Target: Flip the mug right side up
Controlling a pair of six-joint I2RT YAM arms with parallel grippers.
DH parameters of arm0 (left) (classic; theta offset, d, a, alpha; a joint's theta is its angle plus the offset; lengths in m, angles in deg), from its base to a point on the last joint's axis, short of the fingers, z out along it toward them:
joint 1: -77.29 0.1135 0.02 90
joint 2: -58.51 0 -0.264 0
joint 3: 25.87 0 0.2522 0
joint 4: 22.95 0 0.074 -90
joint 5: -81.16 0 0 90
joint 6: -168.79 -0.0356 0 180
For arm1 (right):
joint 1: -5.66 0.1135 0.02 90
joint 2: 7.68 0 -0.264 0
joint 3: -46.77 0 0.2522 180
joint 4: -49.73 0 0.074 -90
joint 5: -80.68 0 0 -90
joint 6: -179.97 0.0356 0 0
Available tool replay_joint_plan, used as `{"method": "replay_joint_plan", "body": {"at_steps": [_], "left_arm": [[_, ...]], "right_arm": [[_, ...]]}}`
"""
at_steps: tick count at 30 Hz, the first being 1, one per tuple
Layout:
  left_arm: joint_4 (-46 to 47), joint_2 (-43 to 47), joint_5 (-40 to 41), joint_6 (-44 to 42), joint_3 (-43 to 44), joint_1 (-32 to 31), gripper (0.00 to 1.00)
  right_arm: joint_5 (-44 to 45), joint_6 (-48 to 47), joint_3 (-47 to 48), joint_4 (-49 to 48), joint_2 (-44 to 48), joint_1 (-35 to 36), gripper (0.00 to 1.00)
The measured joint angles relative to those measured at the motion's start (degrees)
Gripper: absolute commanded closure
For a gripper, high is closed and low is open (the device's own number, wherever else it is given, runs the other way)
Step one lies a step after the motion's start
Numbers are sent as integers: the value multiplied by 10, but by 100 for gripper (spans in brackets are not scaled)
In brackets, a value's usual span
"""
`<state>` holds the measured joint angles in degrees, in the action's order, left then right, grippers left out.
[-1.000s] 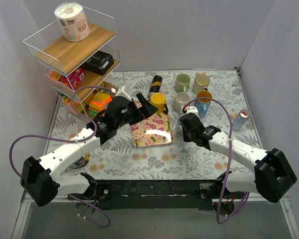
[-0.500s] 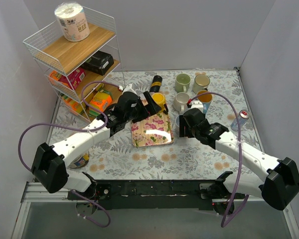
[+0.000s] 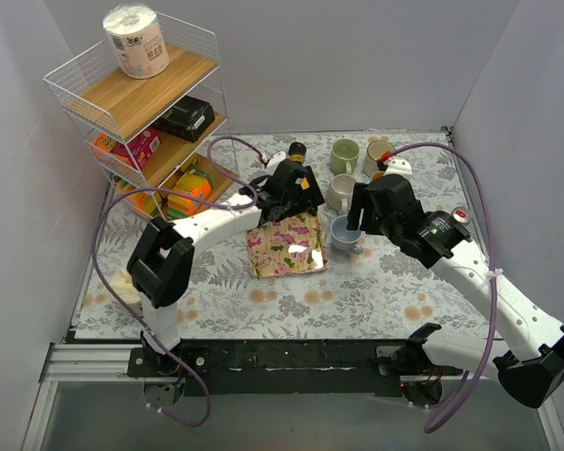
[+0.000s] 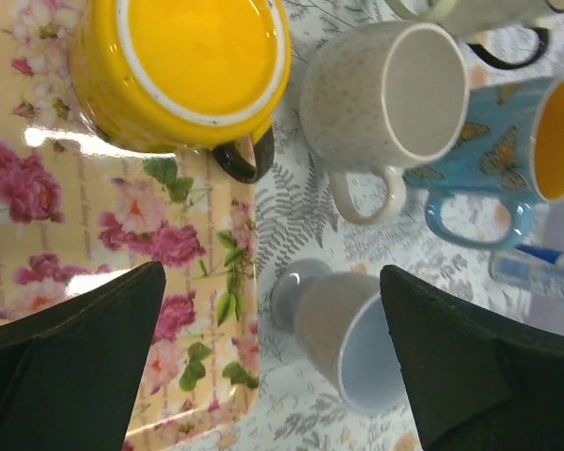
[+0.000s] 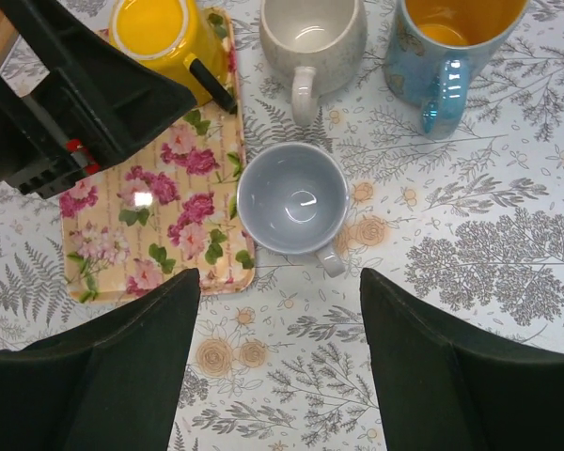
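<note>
Mug (image 5: 292,199) sitting mouth-up on the surface (image 5: 470,282), right beside the floral tray (image 5: 132,235), right tool (image 5: 277,277) spread wide above it, left tool (image 4: 271,272) fingers apart too

The top camera looks down from high behind the arm bases, far enough off to take in the whole table (image 3: 357,291) and the rack (image 3: 136,103) at left. The left wrist camera sits low and close by the tray (image 4: 122,254) edge, looking down at a slant, while the right wrist camera looks almost straight down from somewhat higher. Both wrist views share the grey mug (image 5: 293,199), the tray, the yellow mug (image 4: 202,56) and two mugs behind.
</note>
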<state>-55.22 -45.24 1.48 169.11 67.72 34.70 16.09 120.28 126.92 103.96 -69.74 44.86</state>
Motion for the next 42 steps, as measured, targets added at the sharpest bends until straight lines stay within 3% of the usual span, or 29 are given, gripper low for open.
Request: {"method": "replay_joint_plan", "body": {"at_steps": [6, 9, 14, 22, 31, 36, 42], "left_arm": [[-99, -137, 104, 30, 179, -28, 7], [-144, -177, 155, 51, 229, -37, 15], [-190, -193, 199, 78, 236, -42, 30], [-204, -222, 228, 92, 268, -41, 40], [-187, -253, 240, 85, 280, -40, 39], [-189, -264, 243, 86, 282, -38, 56], [-188, -264, 249, 84, 283, -38, 65]], "right_arm": [[-6, 12, 3, 36, 0, -30, 26], [-21, 13, 1, 43, 3, -49, 27], [-46, 11, -9, 50, 16, -85, 28], [-75, 1, -10, 59, 24, -114, 29], [-90, -7, -17, 62, 37, -125, 29], [-94, -8, -17, 62, 40, -127, 30], [-97, -10, -18, 62, 41, -129, 30]]}}
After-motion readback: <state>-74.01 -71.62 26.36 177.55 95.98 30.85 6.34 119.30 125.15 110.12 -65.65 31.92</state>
